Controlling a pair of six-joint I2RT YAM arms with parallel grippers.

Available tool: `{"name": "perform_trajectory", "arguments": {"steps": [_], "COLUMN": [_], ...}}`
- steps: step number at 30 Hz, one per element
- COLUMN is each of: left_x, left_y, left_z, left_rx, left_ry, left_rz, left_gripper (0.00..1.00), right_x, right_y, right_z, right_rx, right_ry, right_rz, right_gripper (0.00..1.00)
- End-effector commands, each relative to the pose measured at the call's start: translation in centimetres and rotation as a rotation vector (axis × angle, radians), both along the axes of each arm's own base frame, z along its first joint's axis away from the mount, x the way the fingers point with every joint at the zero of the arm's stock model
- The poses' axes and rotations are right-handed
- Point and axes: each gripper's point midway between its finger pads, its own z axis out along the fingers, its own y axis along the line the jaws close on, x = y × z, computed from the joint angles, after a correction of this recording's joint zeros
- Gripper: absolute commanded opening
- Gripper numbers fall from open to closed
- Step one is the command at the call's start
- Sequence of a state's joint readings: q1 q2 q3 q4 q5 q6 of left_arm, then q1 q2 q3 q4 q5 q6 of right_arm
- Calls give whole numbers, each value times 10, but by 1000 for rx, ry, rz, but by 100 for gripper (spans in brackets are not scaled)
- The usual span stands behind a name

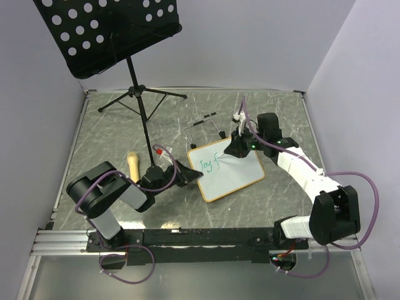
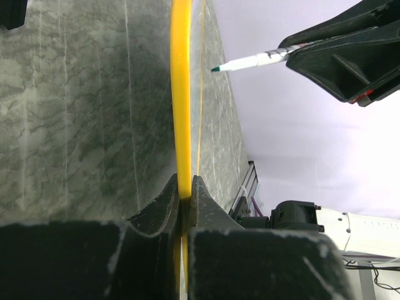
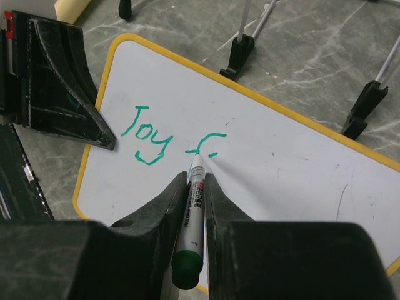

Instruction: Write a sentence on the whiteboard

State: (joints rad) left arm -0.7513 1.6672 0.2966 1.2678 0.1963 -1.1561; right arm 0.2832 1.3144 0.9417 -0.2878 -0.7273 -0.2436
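The whiteboard [image 1: 240,175], white with a yellow-tan frame, lies in the middle of the table. Green writing [image 3: 147,139] on it reads "Joy f". My left gripper [image 1: 192,174] is shut on the board's left edge; in the left wrist view the frame [image 2: 181,94] runs edge-on between the jaws of that gripper [image 2: 185,187]. My right gripper [image 3: 196,181] is shut on a green marker [image 3: 194,212], whose tip touches the board at the "f". From the left wrist the marker [image 2: 256,60] shows at the upper right. The left gripper's fingers [image 3: 62,94] show at the board's left.
A black perforated music stand [image 1: 109,31] rises at the back left, its tripod legs [image 1: 140,94] spread on the table. A small wire easel [image 1: 203,125] stands just behind the board. A pale yellow cylinder [image 1: 133,165] lies left of the left gripper. Walls enclose the table.
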Motion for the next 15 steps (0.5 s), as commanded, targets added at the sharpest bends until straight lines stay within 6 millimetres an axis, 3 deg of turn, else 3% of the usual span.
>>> {"name": "perform_trajectory", "arguments": {"steps": [1,15], "left_x": [-4,-4], "left_y": [-3,-3], "left_z": [106,107], "left_rx": [-285,-293], "left_ry": [-333,-335], "left_rz": [-23,-23], "left_gripper": [1,1], "right_x": [2,9], "right_y": [3,0], "right_z": [4,-10], "right_rx": [4,-24], "right_ry": [-3,40], "right_rz": [30,0], "right_gripper": [0,0]}}
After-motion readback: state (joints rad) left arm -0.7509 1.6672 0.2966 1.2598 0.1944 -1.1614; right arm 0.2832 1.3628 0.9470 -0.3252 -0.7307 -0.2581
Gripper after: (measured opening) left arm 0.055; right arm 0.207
